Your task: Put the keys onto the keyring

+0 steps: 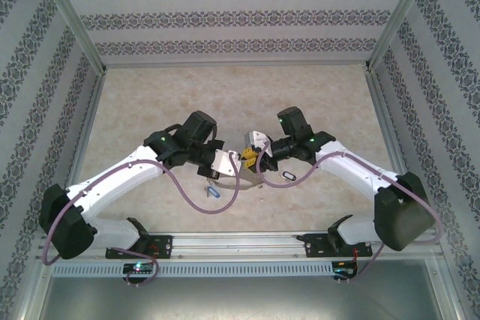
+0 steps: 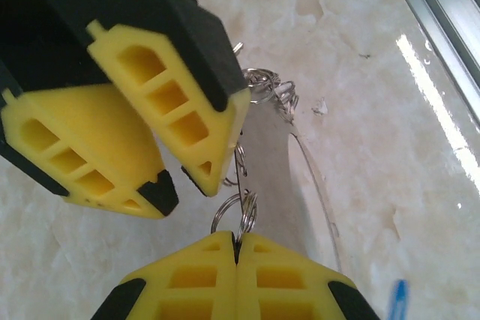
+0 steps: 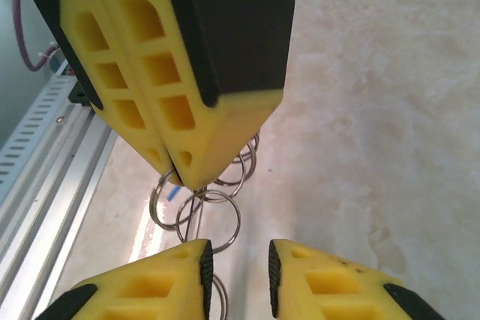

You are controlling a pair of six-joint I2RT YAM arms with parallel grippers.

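Observation:
Both grippers meet above the table's middle. My left gripper (image 1: pixel 235 161) (image 2: pixel 238 239) is shut on the keyring (image 2: pixel 244 213), pinching its thin wire and a silvery split ring at the fingertips. In the right wrist view the left gripper's shut fingers (image 3: pixel 187 110) hang from above with several split rings (image 3: pixel 214 211) of the keyring below them. My right gripper (image 1: pixel 252 155) (image 3: pixel 236 264) is open, its pads with nothing between them, the lowest ring beside one finger. One blue-headed key (image 1: pixel 212 191) (image 2: pixel 398 299) lies on the table, and another key (image 1: pixel 289 177) lies right of centre.
The marble-patterned tabletop (image 1: pixel 225 95) spreads behind the arms. A metal rail (image 1: pixel 240 243) runs along the near edge. Patterned walls with metal posts (image 1: pixel 71 20) close in the left, right and back.

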